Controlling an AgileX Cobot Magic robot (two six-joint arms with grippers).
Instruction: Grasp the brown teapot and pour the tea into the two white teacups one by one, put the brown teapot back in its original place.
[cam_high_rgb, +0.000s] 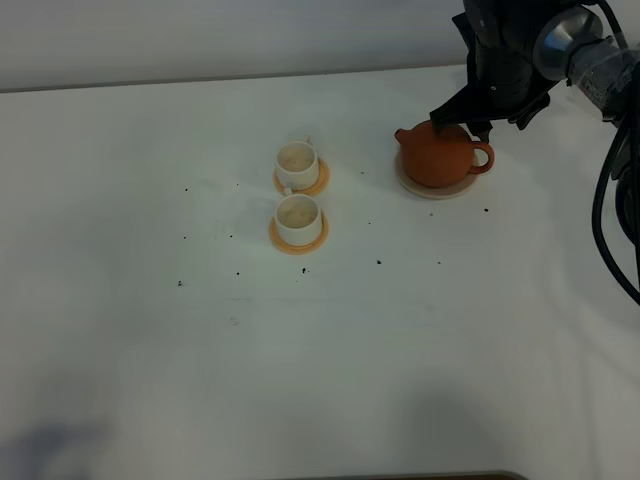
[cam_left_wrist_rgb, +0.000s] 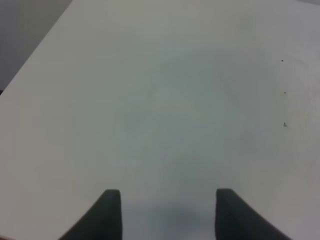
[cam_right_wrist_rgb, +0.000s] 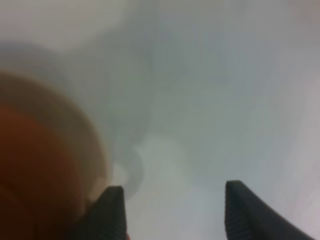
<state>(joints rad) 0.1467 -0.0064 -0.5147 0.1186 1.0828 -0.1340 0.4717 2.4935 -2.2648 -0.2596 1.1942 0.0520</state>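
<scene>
In the high view we see the teapot (cam_high_rgb: 440, 155) standing upright on its saucer (cam_high_rgb: 432, 191), at the far right of the table (cam_high_rgb: 150, 380). The right gripper (cam_high_rgb: 464, 120) hangs just above the lid, on the handle side, and hides the lid from us. We cannot tell here if it touches the pot. To the left, well apart from the pot, stand the far cup (cam_high_rgb: 297, 160) and the near cup (cam_high_rgb: 298, 215), each on an orange coaster (cam_high_rgb: 320, 183). Both cups look pale tan inside. Small dark specks (cam_high_rgb: 379, 262) lie on the table between the cups and the pot. A black cable (cam_high_rgb: 600, 200) hangs at the right edge.

In the left wrist view, the left gripper (cam_left_wrist_rgb: 166, 212) has its 2 jaws wide apart over bare table and holds nothing.

In the right wrist view, which is blurred, the right gripper (cam_right_wrist_rgb: 172, 210) is also spread wide with nothing between its jaws. The teapot (cam_right_wrist_rgb: 35, 175) is just beside 1 finger (cam_right_wrist_rgb: 112, 212).
</scene>
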